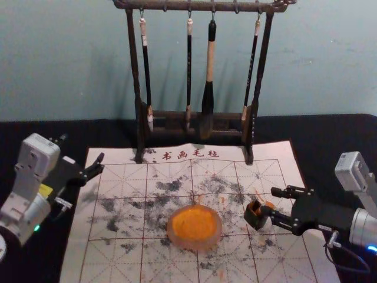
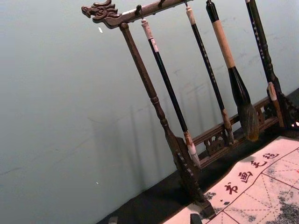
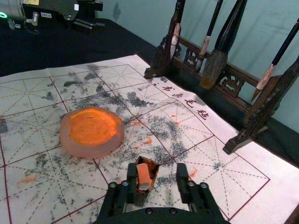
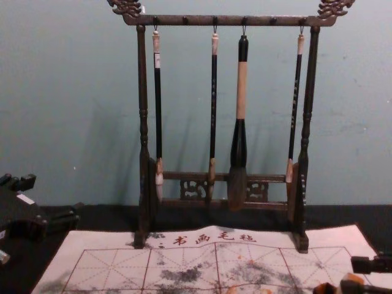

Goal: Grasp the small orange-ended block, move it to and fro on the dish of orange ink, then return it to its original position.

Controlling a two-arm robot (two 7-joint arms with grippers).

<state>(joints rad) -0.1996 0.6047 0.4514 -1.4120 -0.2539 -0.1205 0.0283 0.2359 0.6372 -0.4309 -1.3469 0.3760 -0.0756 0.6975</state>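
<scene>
Orange-ended block (image 3: 144, 177): in small dark box (image 1: 254, 220), close to one fingertip
Right gripper (image 3: 157, 166): half open around block, nothing held; looks pre-grasp, next centre on block, close, lift
Ink dish (image 3: 93, 150): left of box, rubbing comes after the grip
Left gripper (image 2: 154, 219): idle, spread, by mat (image 1: 271, 154)'s left edge

mat (image 1: 121, 262): white, red grid, black smudges | ink (image 1: 194, 223): orange | block end (image 3: 144, 175): orange | wall (image 1: 65, 65): blue-green
</scene>
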